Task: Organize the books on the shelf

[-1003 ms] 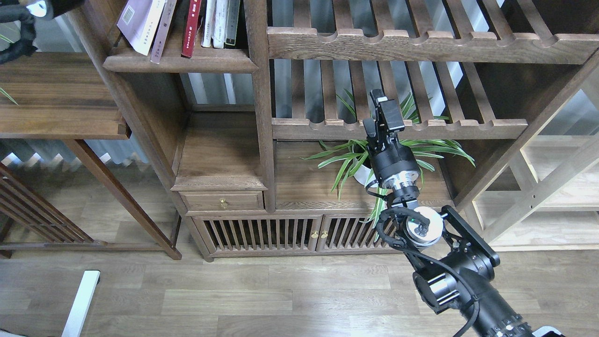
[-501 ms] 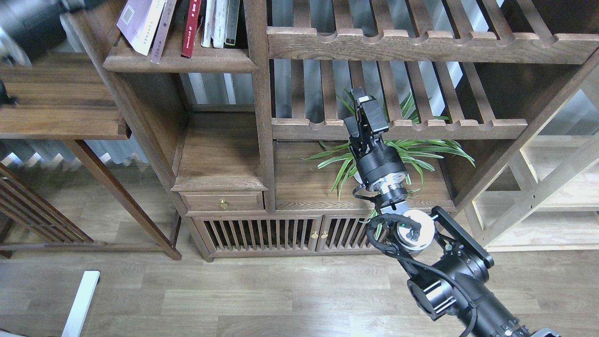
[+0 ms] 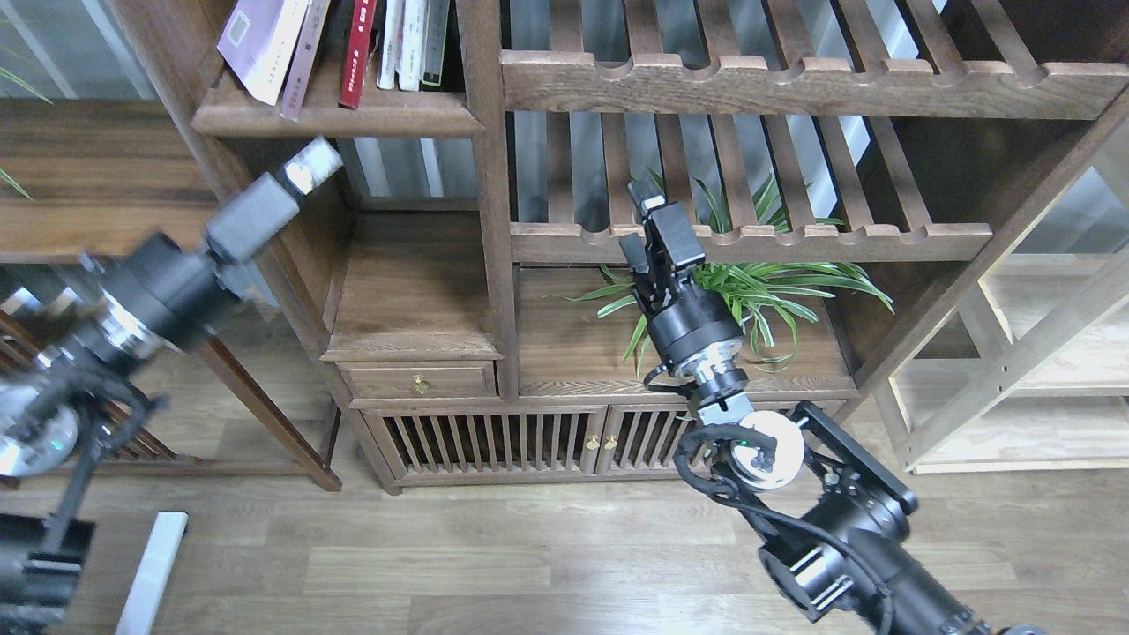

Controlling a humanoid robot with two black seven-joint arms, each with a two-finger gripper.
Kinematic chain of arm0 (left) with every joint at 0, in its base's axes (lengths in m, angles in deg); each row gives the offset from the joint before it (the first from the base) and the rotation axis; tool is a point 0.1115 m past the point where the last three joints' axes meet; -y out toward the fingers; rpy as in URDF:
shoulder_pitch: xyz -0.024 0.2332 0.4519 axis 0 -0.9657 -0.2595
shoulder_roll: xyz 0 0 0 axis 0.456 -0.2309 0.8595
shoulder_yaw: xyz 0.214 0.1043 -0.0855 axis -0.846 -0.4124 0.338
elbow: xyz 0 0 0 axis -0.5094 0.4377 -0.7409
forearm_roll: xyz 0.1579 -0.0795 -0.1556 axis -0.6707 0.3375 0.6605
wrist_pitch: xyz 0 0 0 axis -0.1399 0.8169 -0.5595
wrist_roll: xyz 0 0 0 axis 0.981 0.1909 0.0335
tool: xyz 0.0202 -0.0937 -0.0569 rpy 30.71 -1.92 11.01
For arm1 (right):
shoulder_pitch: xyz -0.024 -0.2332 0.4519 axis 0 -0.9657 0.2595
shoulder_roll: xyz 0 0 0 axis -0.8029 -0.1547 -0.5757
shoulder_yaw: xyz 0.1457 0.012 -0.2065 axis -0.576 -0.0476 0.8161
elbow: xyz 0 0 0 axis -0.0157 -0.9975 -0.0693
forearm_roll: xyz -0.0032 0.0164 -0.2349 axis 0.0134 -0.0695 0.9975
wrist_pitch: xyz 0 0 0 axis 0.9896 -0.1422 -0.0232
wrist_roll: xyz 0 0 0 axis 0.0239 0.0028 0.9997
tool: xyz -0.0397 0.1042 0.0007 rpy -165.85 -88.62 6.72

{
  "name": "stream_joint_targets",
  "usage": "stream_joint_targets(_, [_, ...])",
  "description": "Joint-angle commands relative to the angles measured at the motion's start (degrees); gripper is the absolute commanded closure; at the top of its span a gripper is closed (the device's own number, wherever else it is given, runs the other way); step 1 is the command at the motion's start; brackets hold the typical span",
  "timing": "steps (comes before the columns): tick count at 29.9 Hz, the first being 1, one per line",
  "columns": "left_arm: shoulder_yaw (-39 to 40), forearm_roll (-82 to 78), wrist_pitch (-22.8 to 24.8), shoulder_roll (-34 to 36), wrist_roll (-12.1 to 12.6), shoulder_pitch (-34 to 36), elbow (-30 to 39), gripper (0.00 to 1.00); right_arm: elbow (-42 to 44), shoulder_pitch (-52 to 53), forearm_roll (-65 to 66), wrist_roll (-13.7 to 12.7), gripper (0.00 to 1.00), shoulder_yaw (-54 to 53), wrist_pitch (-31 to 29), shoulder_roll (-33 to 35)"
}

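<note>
Several books stand on the shelf [image 3: 335, 115] at the top left. A pale lavender book [image 3: 260, 40] leans to the left, with a thin mauve one [image 3: 304, 53] against it. A red book [image 3: 357, 48], white ones [image 3: 404, 44] and a dark one [image 3: 435, 44] stand more upright. My left gripper [image 3: 309, 166] is motion-blurred just below the shelf's front edge, and its fingers cannot be told apart. My right gripper [image 3: 654, 220] hangs in front of the lower slatted rack, holding nothing that I can see. It is seen from behind.
Two slatted racks [image 3: 750, 84] [image 3: 838, 238] fill the bookcase's right half. A green plant [image 3: 776, 282] stands under the lower one. Below are a small drawer [image 3: 419, 381] and slatted doors [image 3: 494, 441]. A wooden side table [image 3: 106, 176] stands left.
My left arm has swung down from the top-left corner and now reaches up under the shelf. My right arm has shifted left in front of the plant.
</note>
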Motion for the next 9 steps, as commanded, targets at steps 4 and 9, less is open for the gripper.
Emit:
stream_joint_targets(4, [-0.2, 0.2, 1.2, -7.9, 0.0, -6.0, -2.6, 0.05, 0.0, -0.2, 0.1, 0.0, 0.01, 3.2, 0.0, 0.0])
stream_joint_targets(9, [-0.2, 0.2, 2.7, -9.0, 0.0, -6.2, -2.6, 0.03, -0.1, -0.1, 0.1, 0.0, 0.01, 3.5, 0.0, 0.0])
